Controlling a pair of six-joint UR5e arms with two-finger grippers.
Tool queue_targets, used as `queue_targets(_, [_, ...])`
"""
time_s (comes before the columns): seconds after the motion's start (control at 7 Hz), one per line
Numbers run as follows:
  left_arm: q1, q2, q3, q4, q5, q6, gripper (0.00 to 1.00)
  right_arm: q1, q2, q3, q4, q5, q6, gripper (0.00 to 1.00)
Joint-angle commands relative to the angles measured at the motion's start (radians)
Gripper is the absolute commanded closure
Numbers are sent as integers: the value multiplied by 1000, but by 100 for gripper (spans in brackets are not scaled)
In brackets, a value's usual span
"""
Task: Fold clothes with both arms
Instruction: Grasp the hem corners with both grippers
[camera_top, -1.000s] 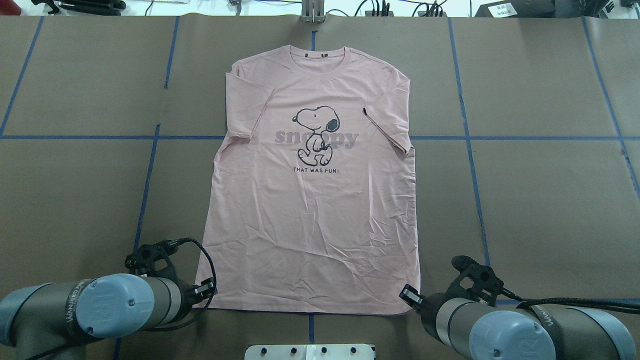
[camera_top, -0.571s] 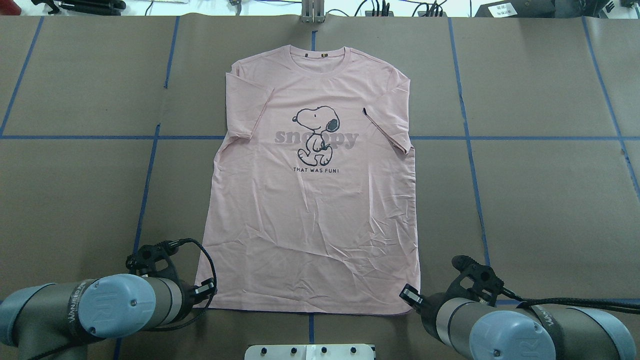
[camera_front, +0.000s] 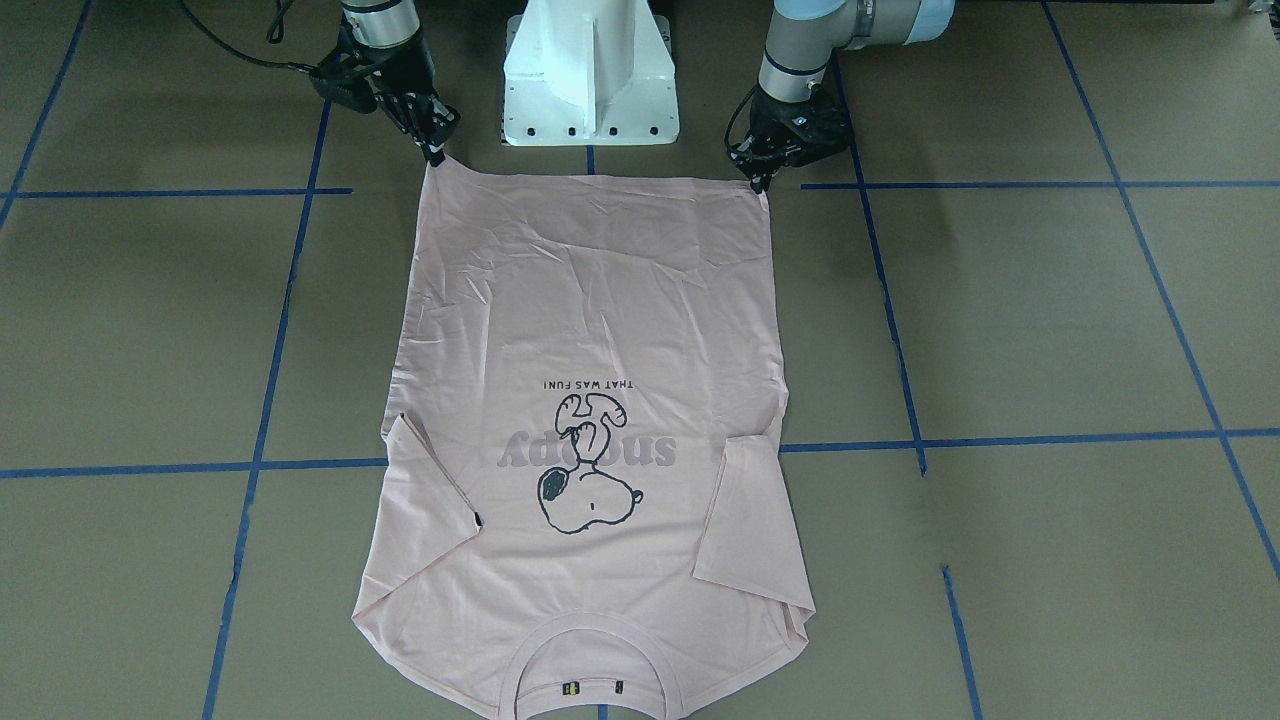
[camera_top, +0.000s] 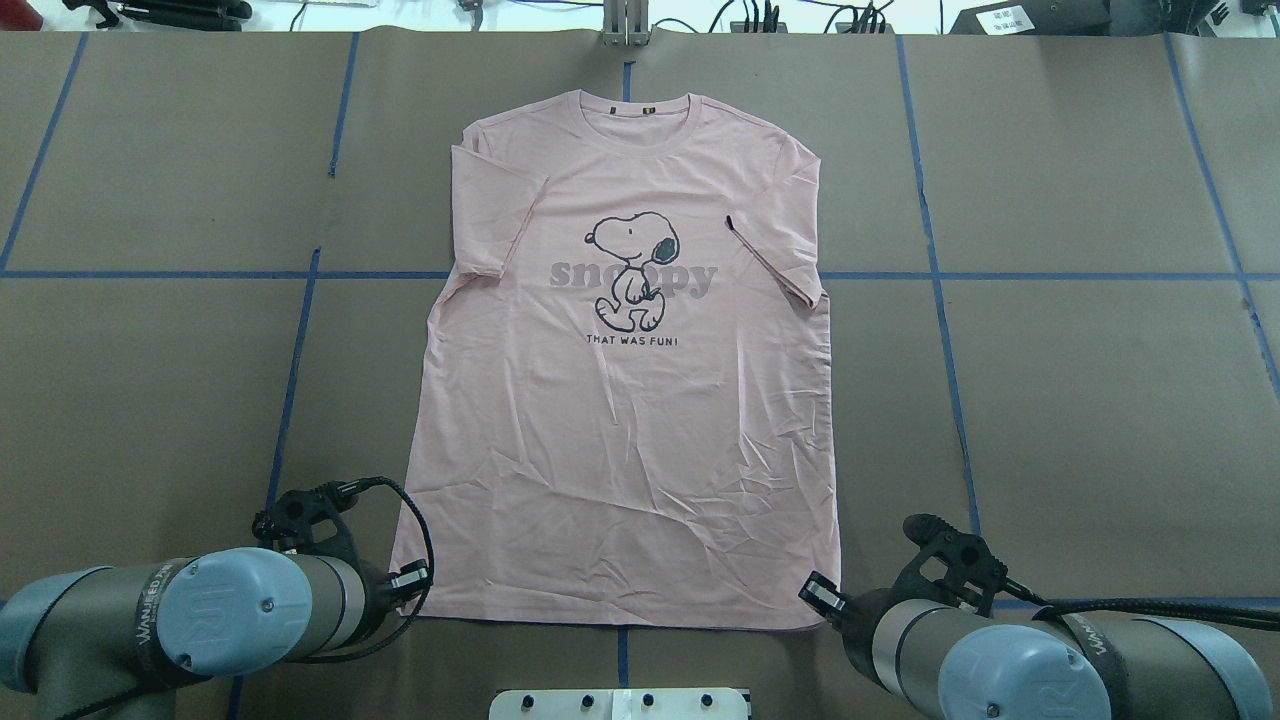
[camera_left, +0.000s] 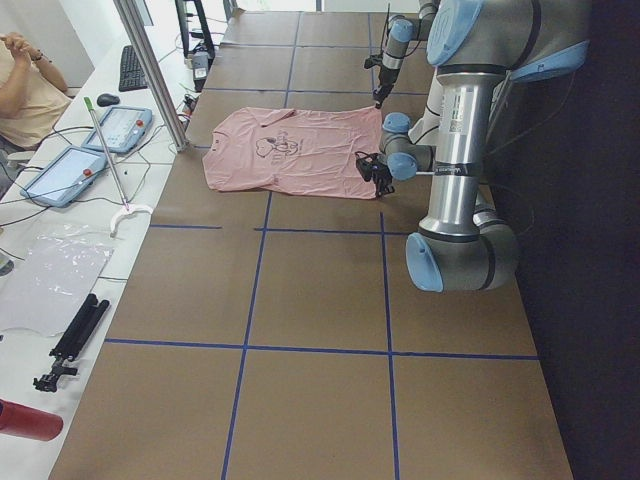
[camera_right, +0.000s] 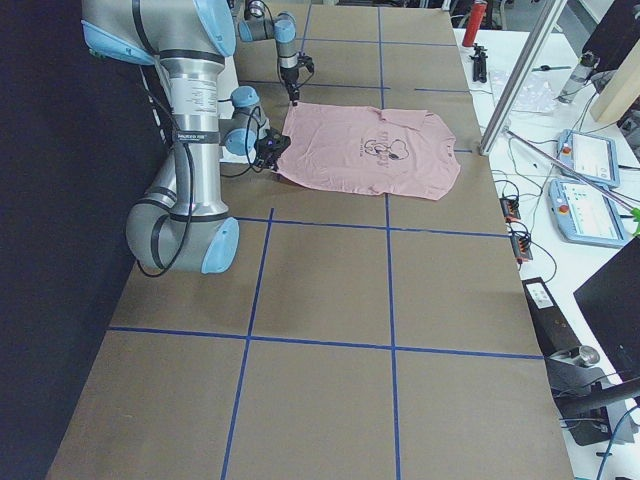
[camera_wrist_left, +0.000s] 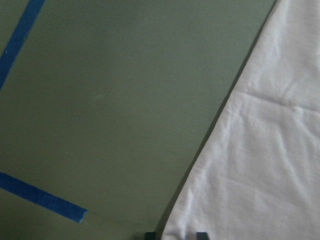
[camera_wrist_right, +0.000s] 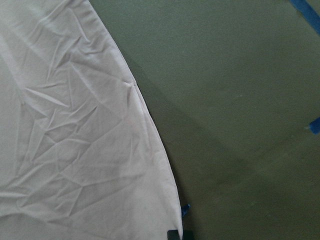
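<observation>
The pale pink T-shirt (camera_top: 620, 430) lies flat and face up, collar away from me, both sleeves folded in over the chest. My left gripper (camera_top: 412, 580) is down at the hem's left corner. In the left wrist view its tips (camera_wrist_left: 175, 235) stand a little apart with the cloth edge (camera_wrist_left: 260, 165) between them. Over at the hem's right corner sits my right gripper (camera_top: 820, 590). The right wrist view shows its tips (camera_wrist_right: 175, 234) together at the corner of the shirt (camera_wrist_right: 75, 150). From the front, both grippers (camera_front: 757, 180) (camera_front: 437, 150) touch the hem corners.
Brown paper with blue tape lines (camera_top: 935, 275) covers the table. The white pedestal base (camera_front: 590, 70) stands just behind the hem. Tablets, a keyboard and tools lie on a side bench (camera_left: 70, 170), where a person's arm shows.
My left arm has settled slightly lower at the hem corner. The right arm and the shirt have stayed put.
</observation>
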Motion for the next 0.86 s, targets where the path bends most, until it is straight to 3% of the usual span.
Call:
queue_targets(0.0, [-2, -32, -19, 4, -7, 2, 100, -1, -11, 0, 1, -1, 0, 100])
queue_targets(0.14, [-2, -27, -69, 7, -6, -2, 100, -1, -21, 9, -1, 1, 0, 100])
queue_targets(0.43, [-2, -24, -160, 44, -41, -100, 100, -30, -165, 122, 2, 4, 0, 100])
queue_targets(0.71, [-2, -34, -226, 80, -42, -162, 100, -35, -181, 170, 2, -2, 2, 100])
